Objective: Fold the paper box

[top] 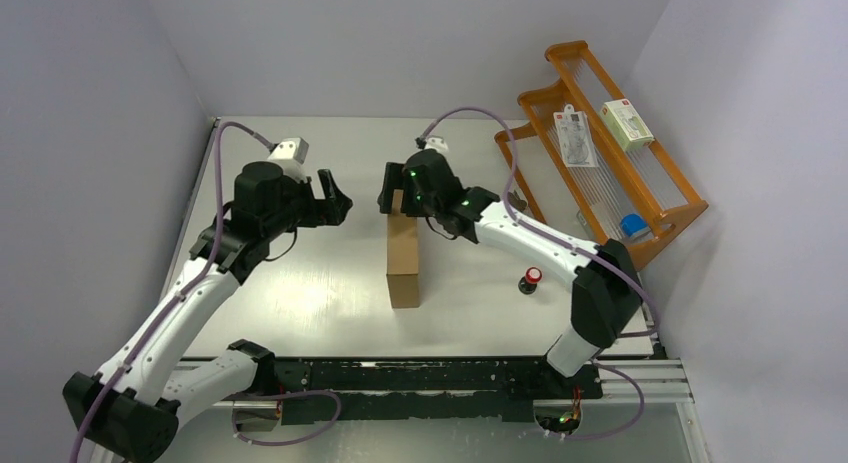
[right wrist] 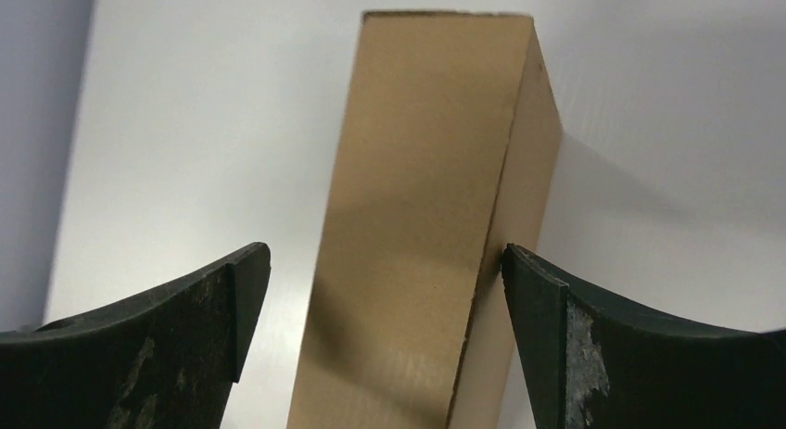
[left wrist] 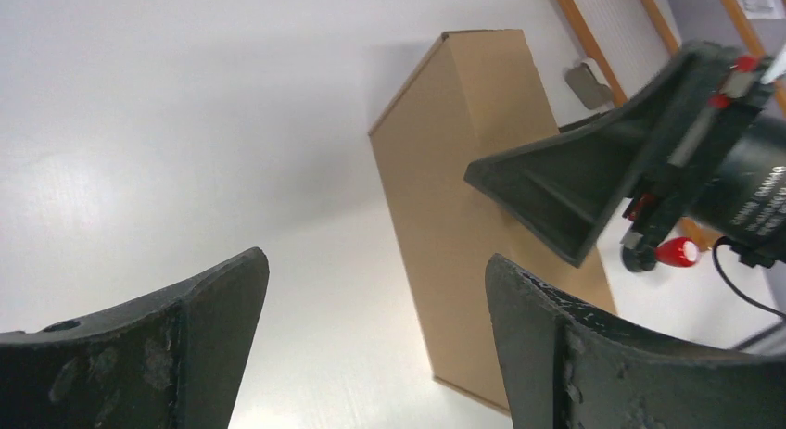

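While the left claw (left wrist: 375,260) and right claw (right wrist: 385,253) gape wide, a pale table (top: 300,293) bears the paper box (top: 403,258).

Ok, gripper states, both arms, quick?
Left gripper: open, empty.
Right gripper: open, with the cardboard box between its fingers.

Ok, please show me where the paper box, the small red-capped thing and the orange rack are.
paper box (top: 403,255), top external view, middle of its upper face.
small red-capped thing (top: 533,275), top external view, its red cap.
orange rack (top: 680,216), top external view, its near end panel.
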`<state>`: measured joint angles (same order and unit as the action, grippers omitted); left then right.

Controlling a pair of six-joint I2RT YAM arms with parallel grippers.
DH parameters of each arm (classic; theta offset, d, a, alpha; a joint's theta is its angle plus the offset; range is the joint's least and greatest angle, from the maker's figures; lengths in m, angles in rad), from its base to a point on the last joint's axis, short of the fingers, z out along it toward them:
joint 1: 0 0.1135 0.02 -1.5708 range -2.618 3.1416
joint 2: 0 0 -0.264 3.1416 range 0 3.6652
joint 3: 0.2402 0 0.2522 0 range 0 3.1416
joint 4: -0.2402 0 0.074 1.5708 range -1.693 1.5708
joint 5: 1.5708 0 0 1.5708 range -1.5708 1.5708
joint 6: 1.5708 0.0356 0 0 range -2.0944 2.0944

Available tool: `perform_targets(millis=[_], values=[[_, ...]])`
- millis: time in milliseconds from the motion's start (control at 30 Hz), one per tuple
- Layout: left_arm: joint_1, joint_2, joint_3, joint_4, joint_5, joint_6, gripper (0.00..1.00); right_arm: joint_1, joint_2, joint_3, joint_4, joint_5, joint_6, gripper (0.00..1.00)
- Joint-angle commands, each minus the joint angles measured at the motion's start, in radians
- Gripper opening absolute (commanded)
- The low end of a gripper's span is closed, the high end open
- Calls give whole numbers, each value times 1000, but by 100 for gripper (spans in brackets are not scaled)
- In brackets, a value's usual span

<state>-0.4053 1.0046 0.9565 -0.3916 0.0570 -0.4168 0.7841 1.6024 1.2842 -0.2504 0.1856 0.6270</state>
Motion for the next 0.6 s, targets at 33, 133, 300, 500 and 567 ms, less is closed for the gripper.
perform_targets(millis=[33, 133, 300, 500, 567], values=[[8, -74, 36, -122, -139, 106, 92, 32, 75, 64, -142, 139, -23, 100], [8, -94, 18, -128, -174, 125, 92, 32, 80, 53, -146, 145, -22, 96], [7, -109, -7, -124, -208, 140, 92, 10, 30, 4, -107, 91, -17, 77], [14, -110, -14, -123, -224, 156, 92, -77, -59, -96, 24, -99, 25, 67], [18, -113, -14, -121, -224, 159, 92, -116, -85, -142, 108, -195, 66, 65]])
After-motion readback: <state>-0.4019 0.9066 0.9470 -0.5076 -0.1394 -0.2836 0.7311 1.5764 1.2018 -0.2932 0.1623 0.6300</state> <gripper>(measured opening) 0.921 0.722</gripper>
